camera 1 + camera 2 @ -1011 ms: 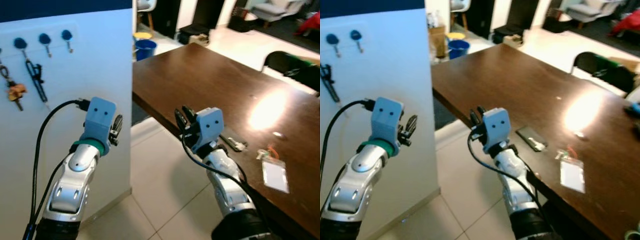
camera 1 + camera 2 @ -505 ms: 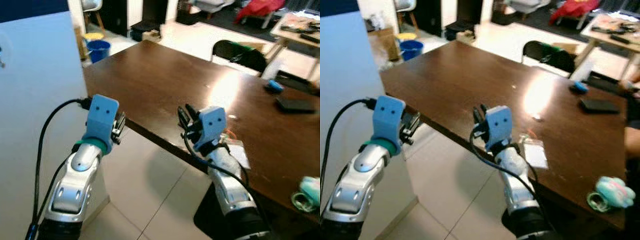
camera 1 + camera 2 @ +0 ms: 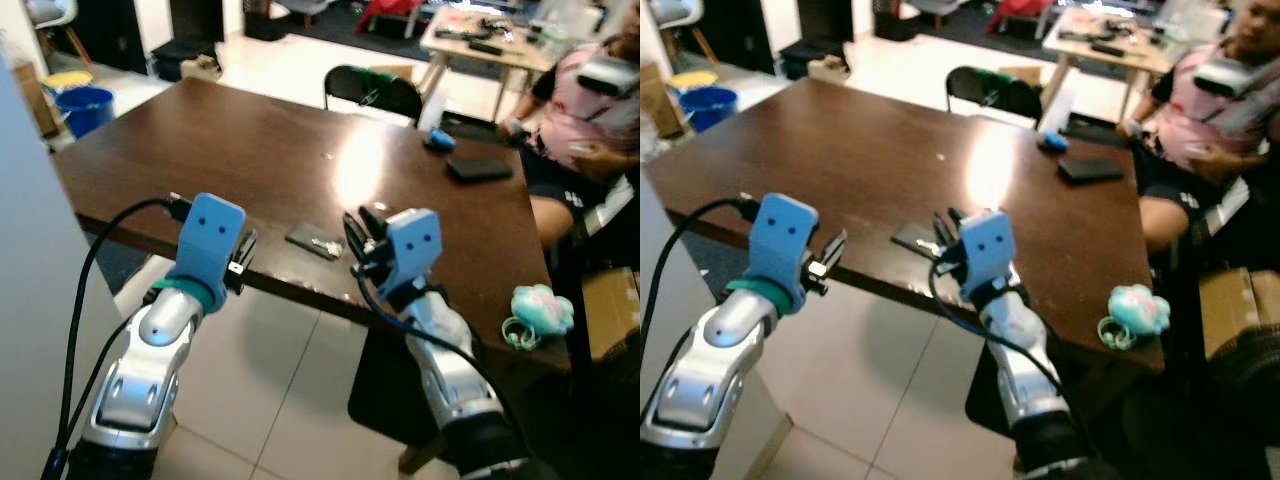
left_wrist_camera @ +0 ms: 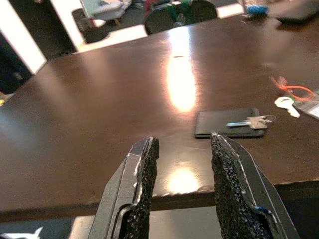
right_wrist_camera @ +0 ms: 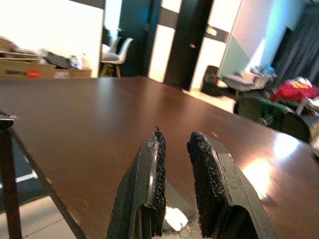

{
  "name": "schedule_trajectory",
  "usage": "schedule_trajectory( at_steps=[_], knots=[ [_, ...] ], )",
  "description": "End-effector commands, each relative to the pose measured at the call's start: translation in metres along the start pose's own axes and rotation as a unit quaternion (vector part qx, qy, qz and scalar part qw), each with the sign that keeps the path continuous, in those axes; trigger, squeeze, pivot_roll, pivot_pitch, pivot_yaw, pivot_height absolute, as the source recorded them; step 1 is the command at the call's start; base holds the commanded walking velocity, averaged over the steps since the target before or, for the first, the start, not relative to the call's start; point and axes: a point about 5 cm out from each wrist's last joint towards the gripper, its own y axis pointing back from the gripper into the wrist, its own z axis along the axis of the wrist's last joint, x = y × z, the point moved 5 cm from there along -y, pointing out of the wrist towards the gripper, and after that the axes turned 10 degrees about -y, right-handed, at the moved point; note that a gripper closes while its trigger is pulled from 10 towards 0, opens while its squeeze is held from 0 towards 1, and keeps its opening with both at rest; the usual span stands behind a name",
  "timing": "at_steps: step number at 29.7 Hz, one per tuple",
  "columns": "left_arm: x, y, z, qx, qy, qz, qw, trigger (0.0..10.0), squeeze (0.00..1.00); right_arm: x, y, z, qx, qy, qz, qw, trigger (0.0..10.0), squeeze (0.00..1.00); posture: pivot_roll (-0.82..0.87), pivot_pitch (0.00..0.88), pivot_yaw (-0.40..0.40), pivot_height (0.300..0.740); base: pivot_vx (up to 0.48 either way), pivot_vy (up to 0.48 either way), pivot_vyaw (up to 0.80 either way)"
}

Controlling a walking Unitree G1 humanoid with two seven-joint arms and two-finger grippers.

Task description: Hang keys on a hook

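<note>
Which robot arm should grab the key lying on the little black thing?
Probably the right. The right claw hangs just beside the key on the black card, near the table edge. The left claw sits farther along that edge, though its fingers are open too.

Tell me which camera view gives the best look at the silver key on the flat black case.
The left wrist view: the silver key lies unobstructed across the flat black case on the brown table, beyond the left gripper. Both eye views show it small, beside the right gripper.
</note>
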Motion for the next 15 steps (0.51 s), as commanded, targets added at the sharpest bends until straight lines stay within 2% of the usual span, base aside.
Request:
schedule_trajectory(
  at_steps=[1,12,15],
  knots=[
    [-0.0057,0.0007,-0.0022,0.003,0.000,-0.010,1.000,10.0,0.00,-0.0046,0.0027,-0.0018,0.002,0.002,-0.006,1.000,10.0,0.00,0.10,0.054,0.036,0.740,0.000,0.000,-0.80],
    [-0.0040,0.0012,-0.0045,0.004,-0.015,-0.006,1.000,10.0,0.00,-0.0034,0.0030,-0.0037,0.007,0.009,0.000,1.000,10.0,0.00,0.10,0.056,0.039,0.740,0.000,0.000,-0.80],
    [-0.0003,0.0008,-0.0097,0.014,-0.019,0.009,1.000,10.0,0.00,-0.0004,0.0029,-0.0031,0.004,0.030,0.013,0.999,10.0,0.00,0.10,0.060,0.043,0.740,0.365,0.000,-0.27]
  ],
)
